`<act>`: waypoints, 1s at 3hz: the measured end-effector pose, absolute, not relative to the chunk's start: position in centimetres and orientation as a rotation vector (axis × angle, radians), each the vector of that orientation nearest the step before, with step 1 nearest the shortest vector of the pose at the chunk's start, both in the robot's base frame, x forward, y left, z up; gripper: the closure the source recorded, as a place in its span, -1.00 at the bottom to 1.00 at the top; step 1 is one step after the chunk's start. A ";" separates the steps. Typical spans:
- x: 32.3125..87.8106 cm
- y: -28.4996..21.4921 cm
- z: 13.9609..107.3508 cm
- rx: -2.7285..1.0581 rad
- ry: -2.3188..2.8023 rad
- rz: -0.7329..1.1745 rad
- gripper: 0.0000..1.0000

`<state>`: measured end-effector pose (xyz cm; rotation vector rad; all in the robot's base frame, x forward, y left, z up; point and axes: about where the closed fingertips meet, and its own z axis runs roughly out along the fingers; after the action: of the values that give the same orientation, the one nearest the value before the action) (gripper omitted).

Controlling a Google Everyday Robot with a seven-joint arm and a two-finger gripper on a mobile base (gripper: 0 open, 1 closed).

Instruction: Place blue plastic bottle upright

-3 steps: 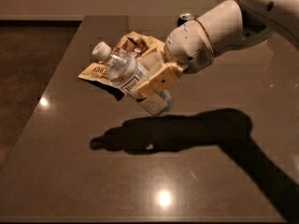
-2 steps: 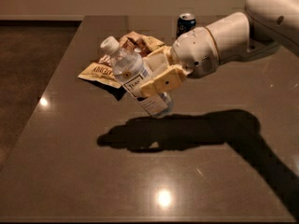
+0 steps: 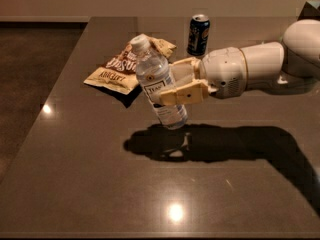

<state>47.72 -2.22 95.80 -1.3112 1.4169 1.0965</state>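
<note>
Tilted nearer upright than a second ago: one bottle [image 3: 159, 84], cap [image 3: 139, 42] up and leaning left, with the arm [image 3: 260, 66] drawn rightward off the can [image 3: 198, 34]. Pinched around the label by the one end effector [image 3: 169, 81], held mid-table [image 3: 100, 184], base low over its shadow, just in front of one bag [image 3: 120, 70]. One can upright near the far edge, apart from both.

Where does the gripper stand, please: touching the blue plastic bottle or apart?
Touching. The camera view shows the gripper clamped on the tilted blue plastic bottle, across its label.
</note>
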 end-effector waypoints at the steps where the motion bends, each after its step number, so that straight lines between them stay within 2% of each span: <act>1: 47.8 -2.9 95.3 -1.229 1.402 1.101 1.00; 3: 48.1 -3.6 94.5 -1.096 1.355 1.108 1.00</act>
<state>48.10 -3.60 94.51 -1.0959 1.3545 1.1082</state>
